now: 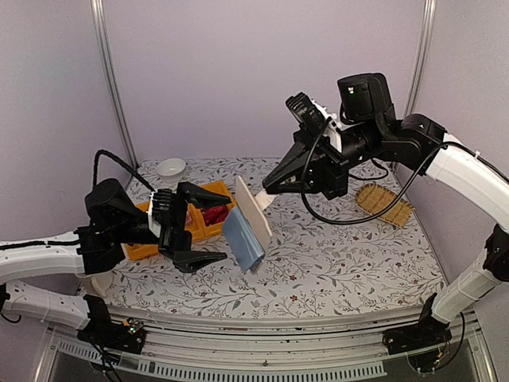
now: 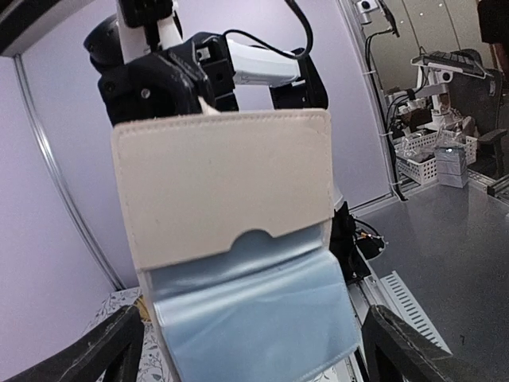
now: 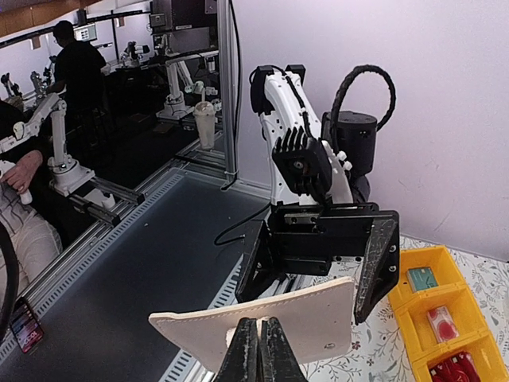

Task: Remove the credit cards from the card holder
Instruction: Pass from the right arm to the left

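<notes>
My right gripper [image 1: 266, 191] is shut on the whitish cover of the card holder [image 1: 253, 213] and holds it up above the table, its pale blue leaves [image 1: 242, 243] hanging down. In the right wrist view the fingertips [image 3: 259, 344] pinch the cover [image 3: 310, 318]. My left gripper [image 1: 227, 231] is open, with its jaws on either side of the hanging leaves and not touching them. In the left wrist view the leaves [image 2: 254, 310] show no card. Red packets [image 1: 215, 213] lie in the yellow bins [image 1: 208, 191]. Teal [image 3: 421, 278], pink [image 3: 442, 324] and red [image 3: 453, 368] packets lie in separate compartments.
A white bowl [image 1: 171, 167] stands at the back left. A woven straw mat [image 1: 384, 204] lies at the right. The yellow bins sit just behind my left gripper. The floral table cloth [image 1: 334, 263] spreads in front.
</notes>
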Robot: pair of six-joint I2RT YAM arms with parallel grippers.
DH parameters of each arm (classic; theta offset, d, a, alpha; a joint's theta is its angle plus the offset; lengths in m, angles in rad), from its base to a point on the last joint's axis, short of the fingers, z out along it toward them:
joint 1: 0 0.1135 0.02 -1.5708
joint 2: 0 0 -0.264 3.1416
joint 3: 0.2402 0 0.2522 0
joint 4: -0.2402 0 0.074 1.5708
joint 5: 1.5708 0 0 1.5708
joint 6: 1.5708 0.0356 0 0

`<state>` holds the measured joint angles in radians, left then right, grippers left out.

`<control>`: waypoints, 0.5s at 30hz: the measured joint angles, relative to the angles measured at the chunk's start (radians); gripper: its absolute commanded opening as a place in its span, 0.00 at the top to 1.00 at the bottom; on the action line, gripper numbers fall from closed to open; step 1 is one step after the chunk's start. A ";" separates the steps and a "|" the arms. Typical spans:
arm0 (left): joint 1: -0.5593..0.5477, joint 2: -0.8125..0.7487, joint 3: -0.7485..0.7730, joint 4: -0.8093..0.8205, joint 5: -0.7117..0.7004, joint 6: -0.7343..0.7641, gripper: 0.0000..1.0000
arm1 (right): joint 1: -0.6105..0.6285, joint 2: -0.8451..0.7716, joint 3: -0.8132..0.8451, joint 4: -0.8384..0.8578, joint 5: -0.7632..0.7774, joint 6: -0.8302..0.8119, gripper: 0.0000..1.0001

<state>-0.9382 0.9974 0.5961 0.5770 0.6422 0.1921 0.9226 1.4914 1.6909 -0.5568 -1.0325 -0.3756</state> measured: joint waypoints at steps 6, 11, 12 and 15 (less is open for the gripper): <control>-0.034 0.144 0.132 -0.037 0.061 0.027 0.02 | 0.001 0.034 0.024 -0.045 -0.029 -0.037 0.98; -0.055 0.182 0.140 -0.075 0.039 0.067 0.02 | 0.006 0.041 0.041 -0.073 -0.048 -0.066 0.98; -0.055 0.181 0.140 -0.076 0.030 0.077 0.02 | 0.006 0.041 0.041 -0.077 -0.053 -0.072 0.98; -0.055 0.203 0.151 -0.074 0.055 0.084 0.04 | 0.006 0.041 0.041 -0.094 -0.063 -0.098 0.98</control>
<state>-0.9932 1.1999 0.7475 0.5034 0.6971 0.2764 0.9291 1.5326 1.7317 -0.6506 -1.0950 -0.4732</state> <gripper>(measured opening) 0.983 0.021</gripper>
